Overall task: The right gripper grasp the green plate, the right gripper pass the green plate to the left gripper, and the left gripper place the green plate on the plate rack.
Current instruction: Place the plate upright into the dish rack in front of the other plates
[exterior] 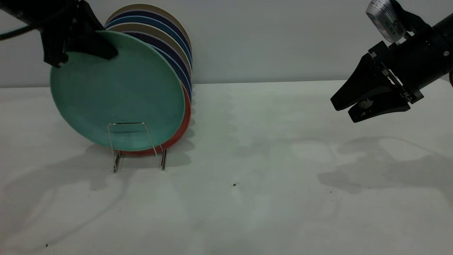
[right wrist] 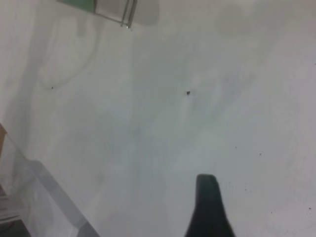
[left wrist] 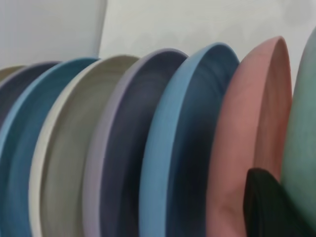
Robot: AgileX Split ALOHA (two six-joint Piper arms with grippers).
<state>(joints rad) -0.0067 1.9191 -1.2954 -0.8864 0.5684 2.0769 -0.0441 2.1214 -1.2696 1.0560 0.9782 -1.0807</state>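
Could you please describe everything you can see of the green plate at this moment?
The green plate is round, matte teal plastic with a shallow raised rim. It stands nearly upright, leaning back, at the front of the plate rack, just ahead of the salmon-pink plate. A front wire loop crosses its lower face. The left tool grips its upper rim; the right tool hangs far away.
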